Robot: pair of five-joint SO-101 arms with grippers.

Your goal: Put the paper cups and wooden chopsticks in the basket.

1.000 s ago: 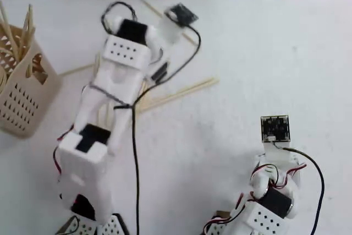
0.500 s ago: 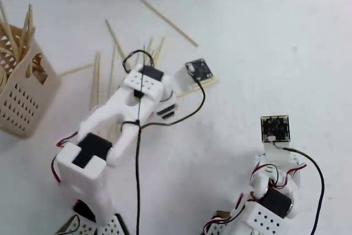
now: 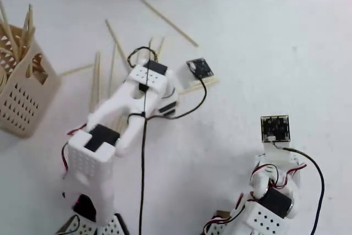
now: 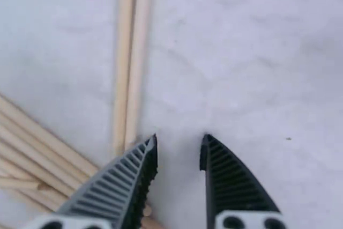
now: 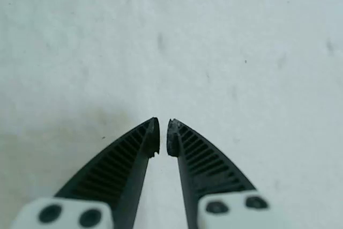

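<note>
White arms [image 3: 110, 122], black cables [image 3: 142, 191], ribbed claws [image 4: 178, 142]

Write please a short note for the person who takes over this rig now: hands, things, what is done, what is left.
The left hand is open and empty, low over the table, beside a pair of chopsticks.
The right hand is shut and empty, over bare table.
Done: the basket at the table's left side holds some standing chopsticks.
Left: the loose chopsticks around the left arm. Cups in the basket: cannot tell.
</note>
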